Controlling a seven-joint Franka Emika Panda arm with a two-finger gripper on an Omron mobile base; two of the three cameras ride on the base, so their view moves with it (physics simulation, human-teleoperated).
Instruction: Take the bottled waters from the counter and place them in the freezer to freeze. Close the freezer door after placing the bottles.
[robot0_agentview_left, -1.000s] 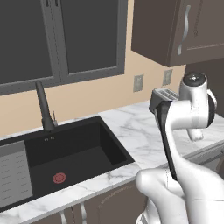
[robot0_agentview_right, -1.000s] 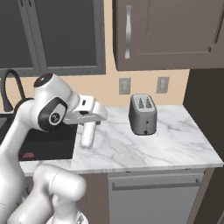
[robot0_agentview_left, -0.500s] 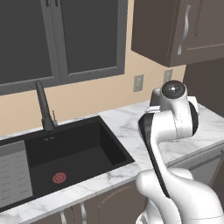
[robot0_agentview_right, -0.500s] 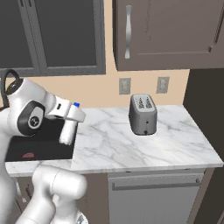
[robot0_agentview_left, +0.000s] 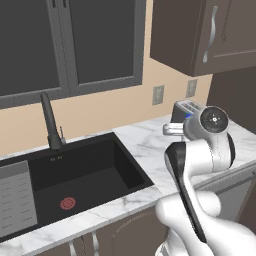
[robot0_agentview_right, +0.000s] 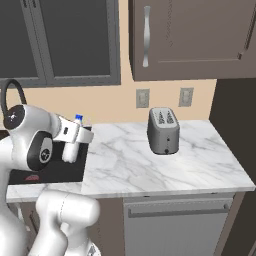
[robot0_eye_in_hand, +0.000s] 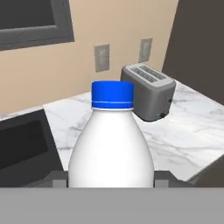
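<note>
The arm (robot0_agentview_right: 35, 145) has swung from mid-frame to the left edge of the right base view, so it now hangs over the sink (robot0_agentview_left: 75, 180) side of the counter (robot0_agentview_right: 165, 170). The toaster (robot0_agentview_right: 163, 131) stands where it did, right of centre. The gripper (robot0_agentview_right: 75, 142), narrowed around the white bottle (robot0_eye_in_hand: 111, 144), carries it upright, blue cap on top, clear of the marble. One bottle looks lifted and on its way, likely toward the freezer; no other is in view.
</note>
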